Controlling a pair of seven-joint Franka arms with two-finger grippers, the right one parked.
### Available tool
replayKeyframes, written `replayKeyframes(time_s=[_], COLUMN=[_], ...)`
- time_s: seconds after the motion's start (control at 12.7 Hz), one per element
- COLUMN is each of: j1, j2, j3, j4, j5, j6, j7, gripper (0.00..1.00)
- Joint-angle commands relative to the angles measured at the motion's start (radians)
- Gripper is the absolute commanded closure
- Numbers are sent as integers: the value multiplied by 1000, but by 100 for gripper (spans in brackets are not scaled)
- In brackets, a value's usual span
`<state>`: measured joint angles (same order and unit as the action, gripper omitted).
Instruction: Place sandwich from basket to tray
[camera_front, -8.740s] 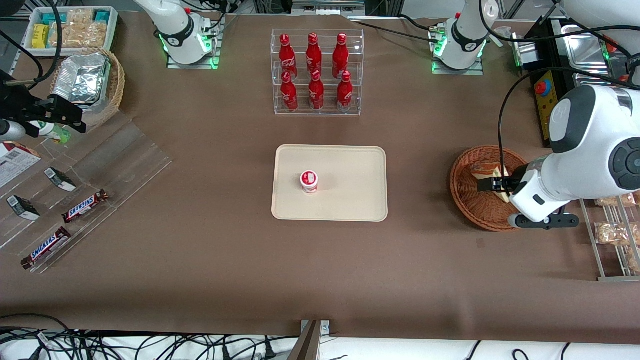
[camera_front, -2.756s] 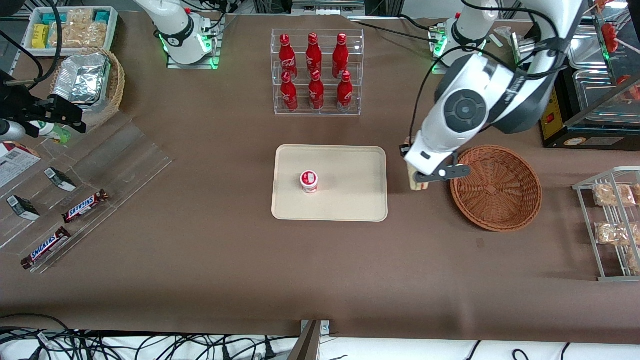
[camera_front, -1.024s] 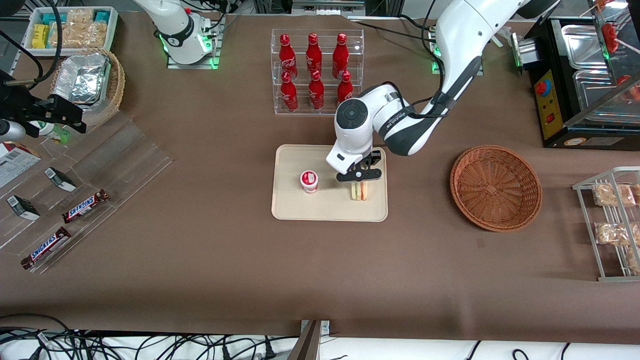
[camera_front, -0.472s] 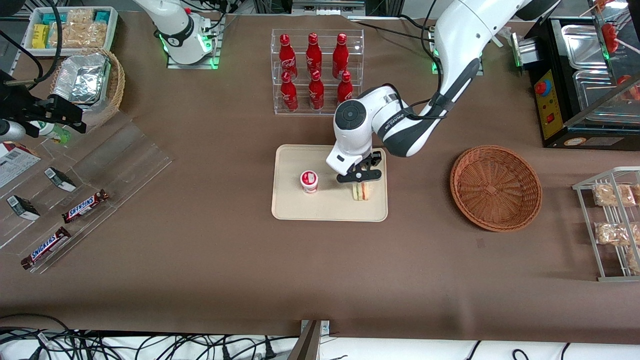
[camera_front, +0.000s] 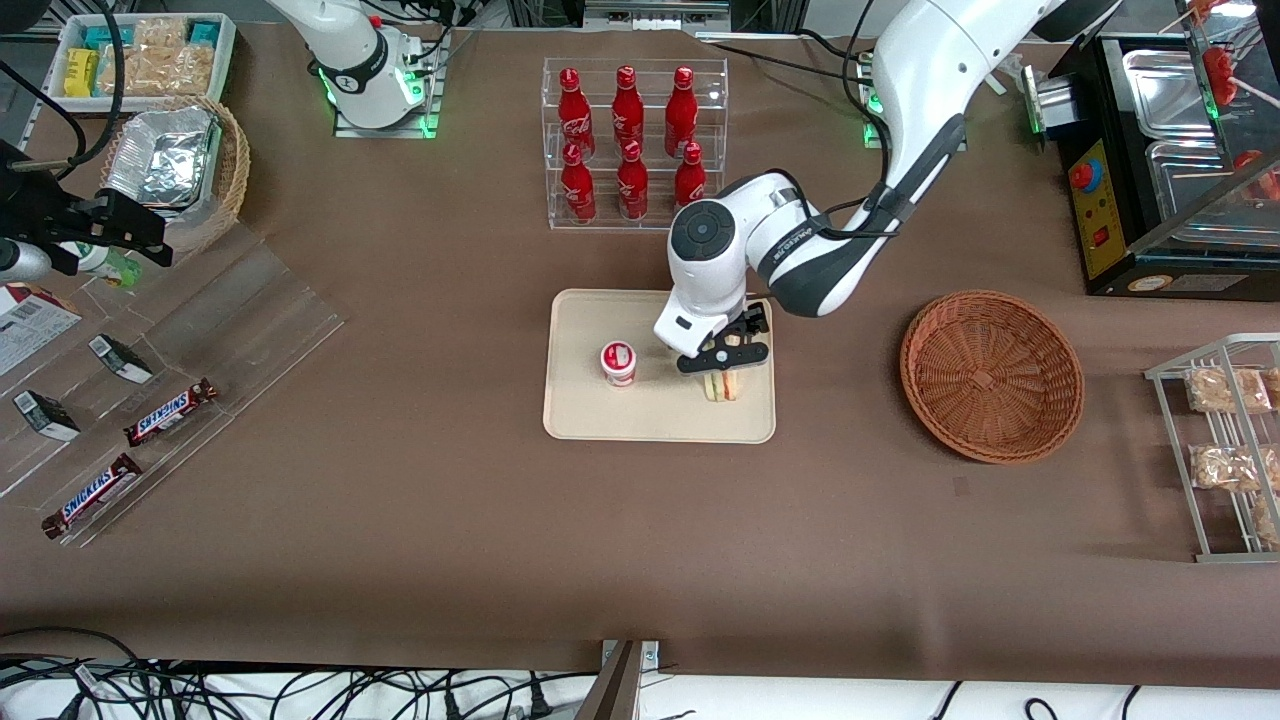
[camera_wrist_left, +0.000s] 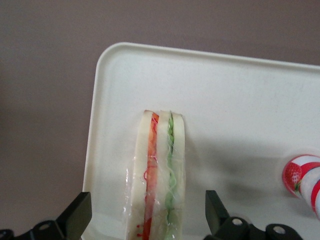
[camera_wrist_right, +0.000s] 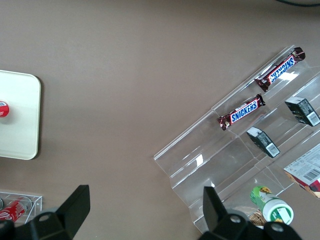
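Note:
The sandwich (camera_front: 720, 386) stands on its edge on the cream tray (camera_front: 650, 418), near the tray's end that faces the basket. In the left wrist view the sandwich (camera_wrist_left: 159, 175) shows white bread with a red and a green layer under clear wrap, resting on the tray (camera_wrist_left: 240, 100). My left gripper (camera_front: 724, 357) hangs just above it, open. Its fingers (camera_wrist_left: 80, 212) stand wide on either side of the wedge and do not touch it. The reddish-brown basket (camera_front: 990, 375) lies toward the working arm's end of the table and holds nothing.
A small red-and-white cup (camera_front: 619, 362) stands on the tray beside the sandwich, and the left wrist view shows the cup (camera_wrist_left: 302, 180) too. A clear rack of red bottles (camera_front: 633, 145) stands farther from the front camera than the tray. A wire rack of snack packets (camera_front: 1225, 440) stands beside the basket.
The gripper carried the sandwich from the basket to the tray. Over the last second the sandwich has stayed in place on the tray, and the gripper has shifted only slightly above it.

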<state>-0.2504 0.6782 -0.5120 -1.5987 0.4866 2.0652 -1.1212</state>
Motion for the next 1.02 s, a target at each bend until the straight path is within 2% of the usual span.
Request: replayKeyframes(time_s=[0.0,0.24,0.55,0.79,0.94], j1=[26,88,166,246,249], j2=[-14,-20,-45,-78,-117], j3=[0,-11,-13,-7,62], j4=[116,244,315,325,327], j5=[-26,-54,-69,-114,-172], j6=[-136,-275,-353,-390,-446], j7=[-5,24,115,292,450], gripper=[0,0,0,0,0])
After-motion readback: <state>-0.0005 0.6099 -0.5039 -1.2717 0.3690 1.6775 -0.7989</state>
